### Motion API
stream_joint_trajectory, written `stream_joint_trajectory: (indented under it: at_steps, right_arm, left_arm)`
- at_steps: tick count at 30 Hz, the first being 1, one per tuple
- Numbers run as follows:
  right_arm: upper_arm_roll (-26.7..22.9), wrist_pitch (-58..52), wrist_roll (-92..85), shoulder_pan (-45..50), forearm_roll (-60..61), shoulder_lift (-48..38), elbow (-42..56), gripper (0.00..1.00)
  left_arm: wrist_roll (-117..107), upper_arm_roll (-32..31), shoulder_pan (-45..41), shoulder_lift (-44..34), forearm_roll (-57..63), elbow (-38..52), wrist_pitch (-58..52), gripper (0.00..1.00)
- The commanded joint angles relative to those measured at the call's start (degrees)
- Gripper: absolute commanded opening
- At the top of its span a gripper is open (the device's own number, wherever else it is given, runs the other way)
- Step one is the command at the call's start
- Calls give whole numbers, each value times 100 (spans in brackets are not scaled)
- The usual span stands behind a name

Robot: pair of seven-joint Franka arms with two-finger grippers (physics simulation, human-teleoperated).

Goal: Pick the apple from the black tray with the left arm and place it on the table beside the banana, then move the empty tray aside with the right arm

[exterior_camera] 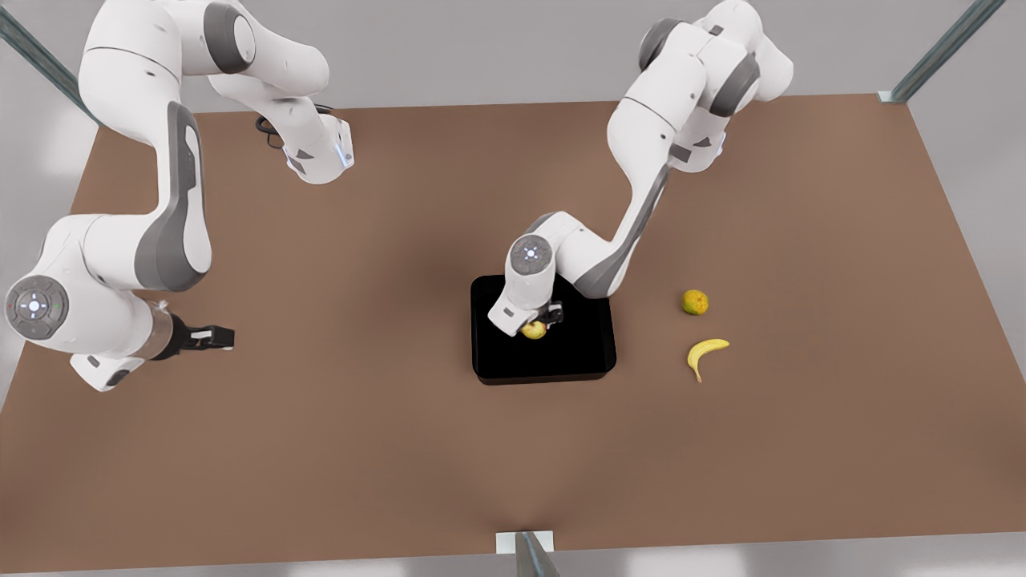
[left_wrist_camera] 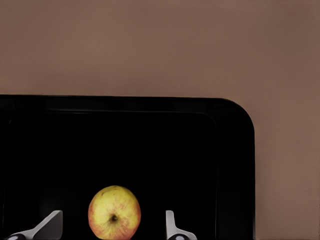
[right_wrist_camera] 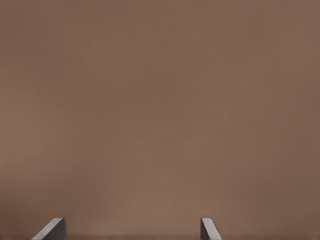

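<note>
The apple (exterior_camera: 535,329), yellow-green with a red blush, lies in the black tray (exterior_camera: 577,357) near the table's middle. My left gripper (exterior_camera: 542,319) hangs right over it on the arm at the front view's right. In the left wrist view the apple (left_wrist_camera: 114,212) sits between the open left gripper (left_wrist_camera: 112,216), a gap on each side, inside the tray's rim (left_wrist_camera: 235,112). The banana (exterior_camera: 705,353) lies on the table (exterior_camera: 361,449) to the front view's right of the tray. My right gripper (exterior_camera: 215,337) waits open at the front view's left, over bare tabletop (right_wrist_camera: 160,100), with its fingertips (right_wrist_camera: 56,226) apart.
A round yellow-green-orange citrus fruit (exterior_camera: 695,302) rests just behind the banana. Metal frame posts stand at the table's corners and at its front edge (exterior_camera: 529,553). Wide brown tabletop stretches around the tray.
</note>
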Motion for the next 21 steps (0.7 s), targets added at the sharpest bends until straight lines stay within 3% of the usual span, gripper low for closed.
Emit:
stream_joint_trajectory:
  at_steps: [1,4,21]
  right_arm:
    - [-1,1,-51,7,15,1,3,100]
    - [-1,1,-51,7,15,10,3,100]
    - [8,1,-43,7,15,36,3,100]
  left_arm:
    - [-1473,-2,-18,37,121,-27,456,100]
    - [-1148,-2,-36,11,253,-581,992,100]
    - [-1165,6,-176,11,667,-1214,1247,100]
